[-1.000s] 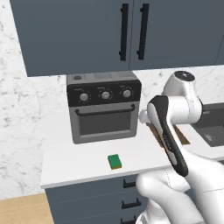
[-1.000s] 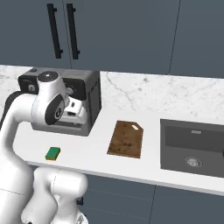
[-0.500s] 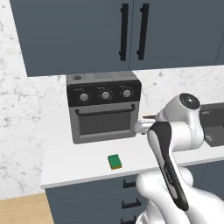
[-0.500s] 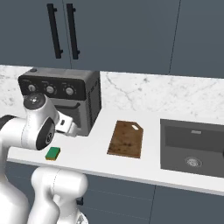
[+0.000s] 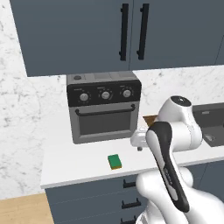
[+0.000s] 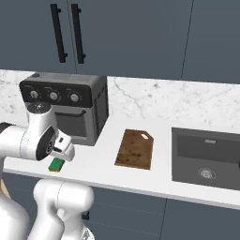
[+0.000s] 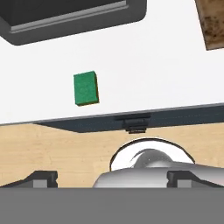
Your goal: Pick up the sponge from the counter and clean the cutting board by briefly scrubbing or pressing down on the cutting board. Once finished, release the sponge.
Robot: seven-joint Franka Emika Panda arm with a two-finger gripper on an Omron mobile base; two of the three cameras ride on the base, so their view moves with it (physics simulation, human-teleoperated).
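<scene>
The sponge (image 7: 86,88), a small green block, lies flat on the white counter (image 7: 144,74) near its front edge, in front of the toaster oven. My gripper (image 7: 112,178) hangs above the counter's front edge, open wide with nothing between its fingers. In the hand view the sponge sits ahead and left of the gap, well apart from the fingertips (image 7: 41,178). The left base view shows the sponge (image 5: 115,161) just left of and below my hand (image 5: 139,141). The brown cutting board (image 6: 136,149) lies to the right, between oven and sink; only its corner (image 7: 214,24) shows in the hand view.
A dark toaster oven (image 5: 104,107) stands at the back of the counter behind the sponge. A dark sink basin (image 6: 208,157) is set in at the right. Blue-grey drawers (image 7: 135,120) and wood floor lie below the counter edge.
The arm has folded down and the hand has come down and back, but is still well above the counter and the sponge. The jaws stayed open. The sponge and board have not moved.
</scene>
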